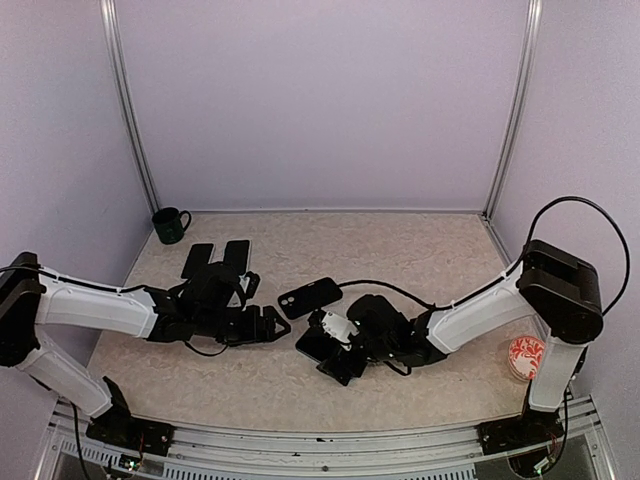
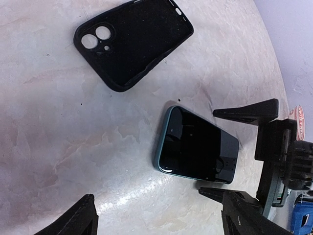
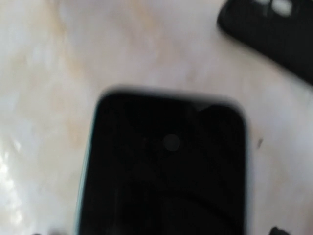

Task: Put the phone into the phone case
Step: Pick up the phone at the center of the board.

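Beige marbled stone covers the table, where two white-and-black arms reach inward from either side. The left gripper hovers with its jaws spread wide, grasping nothing. The right gripper is lowered at one end of the phone, its jaws released and standing to either side of it. A red-patterned dish sits near the right edge, and a dark green mug at the far left corner. The black phone case lies flat mid-table. The phone lies screen up just beside it, not touching.
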`<state>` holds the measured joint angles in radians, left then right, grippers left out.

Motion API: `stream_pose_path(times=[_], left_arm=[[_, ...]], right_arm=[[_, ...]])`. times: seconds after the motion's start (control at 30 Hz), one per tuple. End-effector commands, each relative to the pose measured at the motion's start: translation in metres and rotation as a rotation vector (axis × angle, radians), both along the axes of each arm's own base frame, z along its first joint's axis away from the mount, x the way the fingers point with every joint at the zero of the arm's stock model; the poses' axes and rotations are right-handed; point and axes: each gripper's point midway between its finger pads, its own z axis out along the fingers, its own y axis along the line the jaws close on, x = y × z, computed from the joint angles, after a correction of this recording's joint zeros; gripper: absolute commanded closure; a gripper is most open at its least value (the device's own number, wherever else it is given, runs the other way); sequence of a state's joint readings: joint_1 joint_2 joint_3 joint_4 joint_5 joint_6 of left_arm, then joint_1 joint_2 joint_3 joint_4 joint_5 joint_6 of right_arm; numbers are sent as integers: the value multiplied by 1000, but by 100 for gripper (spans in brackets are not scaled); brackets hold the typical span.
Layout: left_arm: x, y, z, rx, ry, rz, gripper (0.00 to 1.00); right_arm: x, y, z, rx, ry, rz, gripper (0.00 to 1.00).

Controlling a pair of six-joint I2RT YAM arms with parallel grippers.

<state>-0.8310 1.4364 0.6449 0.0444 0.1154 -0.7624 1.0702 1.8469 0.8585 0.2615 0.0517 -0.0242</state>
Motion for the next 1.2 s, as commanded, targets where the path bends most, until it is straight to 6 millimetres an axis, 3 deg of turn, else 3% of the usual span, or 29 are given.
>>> stream_pose_path(times=[0.0,0.43,0.63,0.9,1.17], left_arm=[[2,5,4,-11,-14,18,15],[3,1,8,-26,-15,12,15],[3,3,10,-26,-18,17,15],[4,1,12,-35,-20,14,15],[0,-3,0,-23,-2,-26,14]], right_arm=[[-6,-14,1,53,30,-31,1],[-21,-43,-22,73,46,-58,2],[-21,-48,-34,61,66,-69,13],[-22,-47,-41,58,62,-58,34],[-18,-42,-9,123,-18,-43,39]])
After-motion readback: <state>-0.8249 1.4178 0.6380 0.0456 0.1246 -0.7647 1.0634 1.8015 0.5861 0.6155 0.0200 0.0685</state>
